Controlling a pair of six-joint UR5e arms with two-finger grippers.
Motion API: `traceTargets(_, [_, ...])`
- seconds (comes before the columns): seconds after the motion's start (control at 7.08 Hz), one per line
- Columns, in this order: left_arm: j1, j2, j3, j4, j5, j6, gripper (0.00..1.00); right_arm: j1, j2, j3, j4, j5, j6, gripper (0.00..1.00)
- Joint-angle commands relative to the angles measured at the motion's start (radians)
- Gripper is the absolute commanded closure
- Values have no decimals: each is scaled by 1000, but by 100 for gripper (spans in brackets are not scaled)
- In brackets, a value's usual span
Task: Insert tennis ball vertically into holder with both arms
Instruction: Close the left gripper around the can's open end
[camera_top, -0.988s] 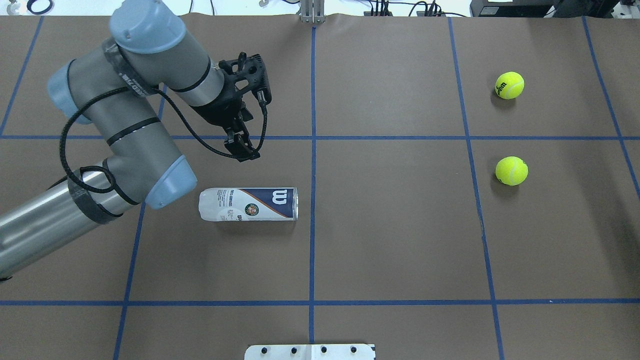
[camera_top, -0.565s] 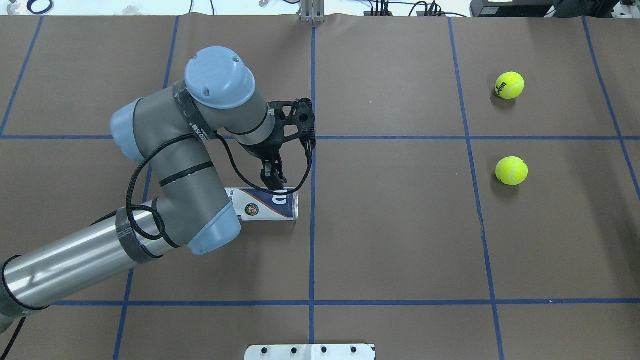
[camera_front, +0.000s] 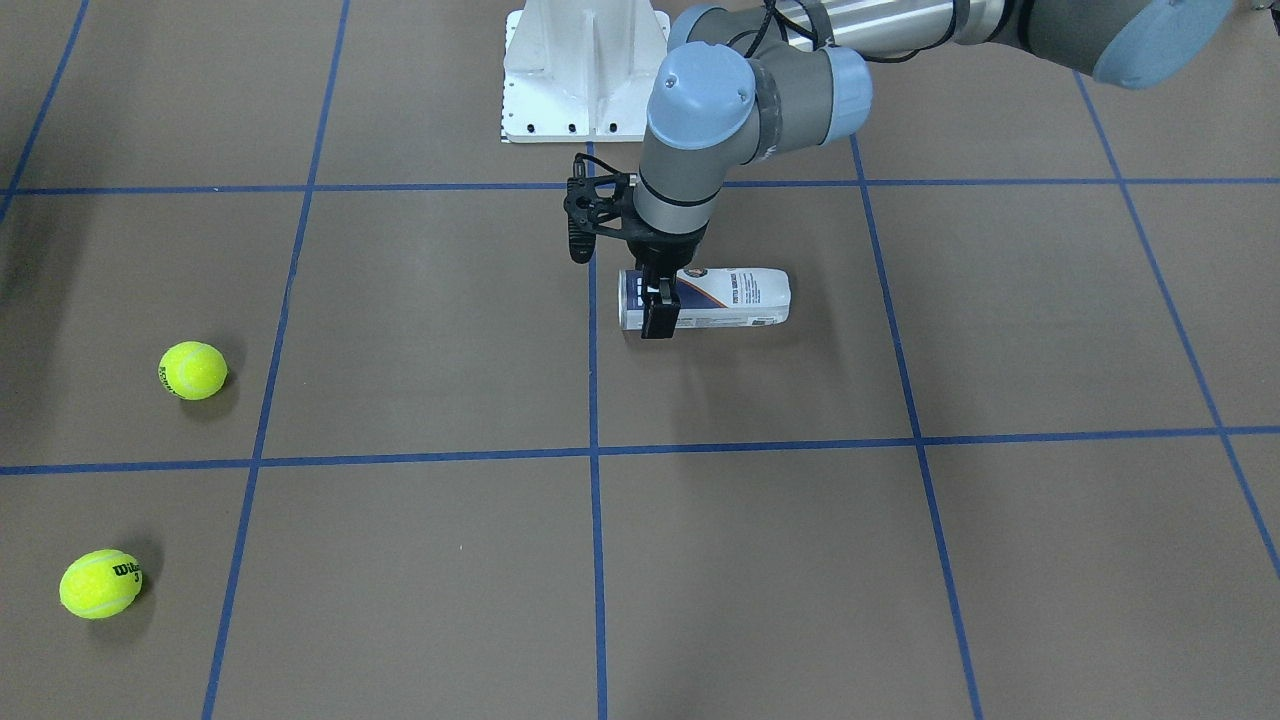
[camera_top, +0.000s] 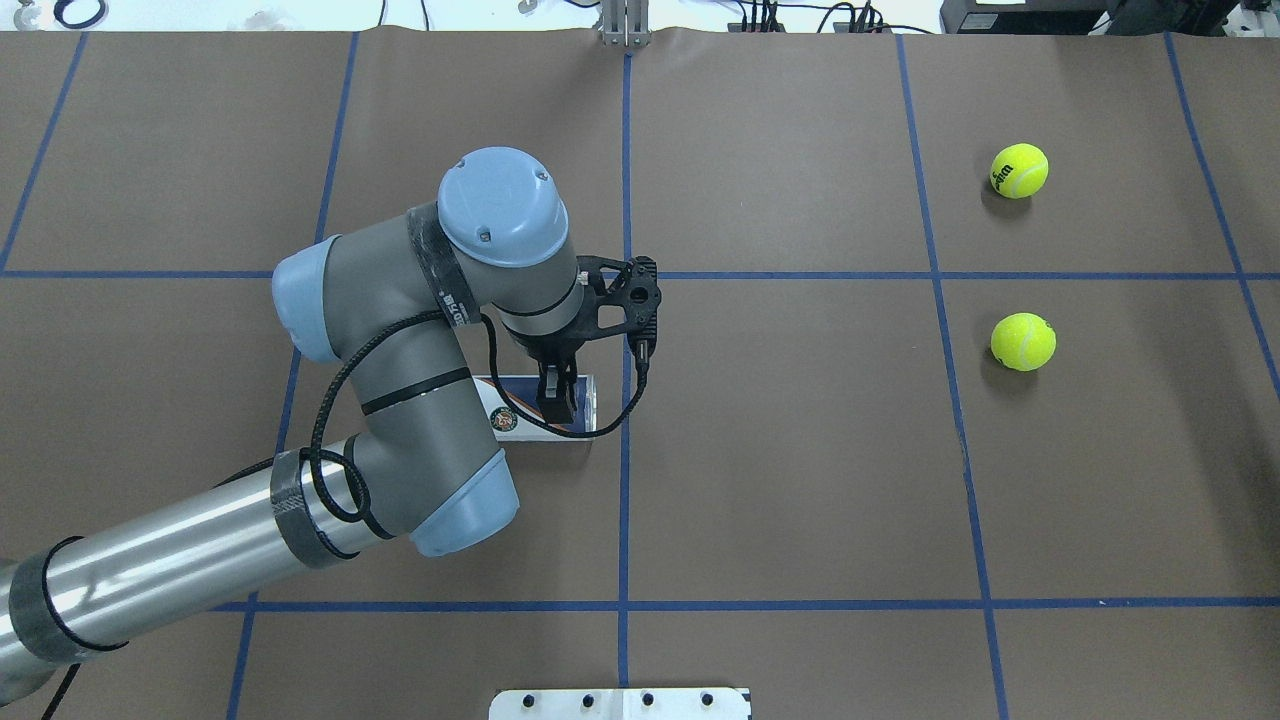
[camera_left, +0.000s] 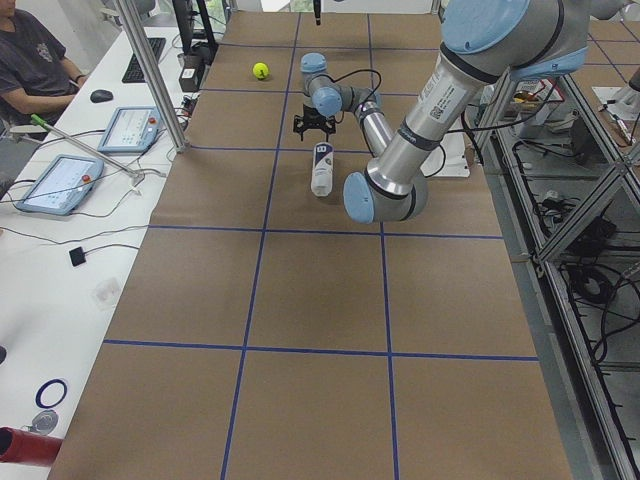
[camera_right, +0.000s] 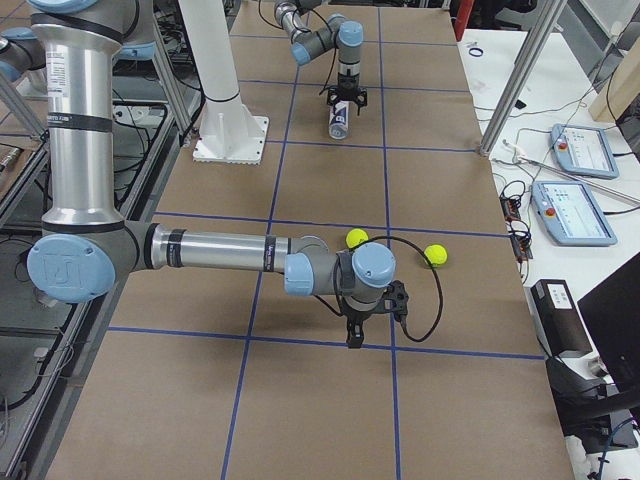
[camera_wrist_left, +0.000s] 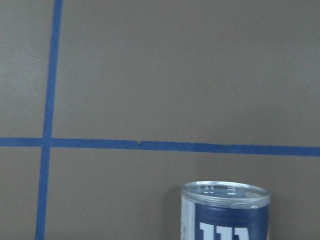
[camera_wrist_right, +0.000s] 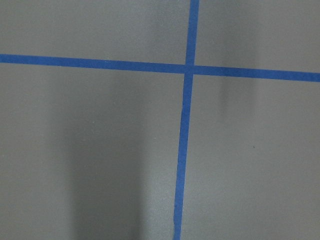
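The holder (camera_top: 512, 421) lies on its side left of the table's centre line, with its open metal rim toward that line. It also shows in the front view (camera_front: 735, 297) and the left wrist view (camera_wrist_left: 225, 215). My left gripper (camera_top: 557, 400) points down over the holder's rim end (camera_front: 657, 312); its jaws look open, with both fingers still above the can. Two yellow tennis balls (camera_top: 1019, 170) (camera_top: 1023, 341) lie far off to the right. My right gripper (camera_right: 353, 340) hangs low over bare table near the balls; I cannot tell whether it is open or shut.
The white pedestal base (camera_front: 585, 70) stands at the table's near edge by the robot. Blue tape lines (camera_top: 626, 300) grid the brown table. Operators' tablets (camera_right: 575, 150) and desks lie beyond the far edge.
My left arm has swung right and toward the robot. Its gripper went from the far side of the holder to down over the holder's rim end. The holder and balls have not moved.
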Motion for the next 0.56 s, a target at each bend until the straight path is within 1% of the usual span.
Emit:
traceTargets(0.0, [34,-14,5,20,32,-2,0,1,-19,10,27,1,-3,1])
traceTargets(0.28, [43,-19,31,19,43,-1,0,1,-32,1,50,1,-3,1])
traceTargets(0.42, [43,-22,47,14,43,2,0,1,-30,18,51,3,0,1])
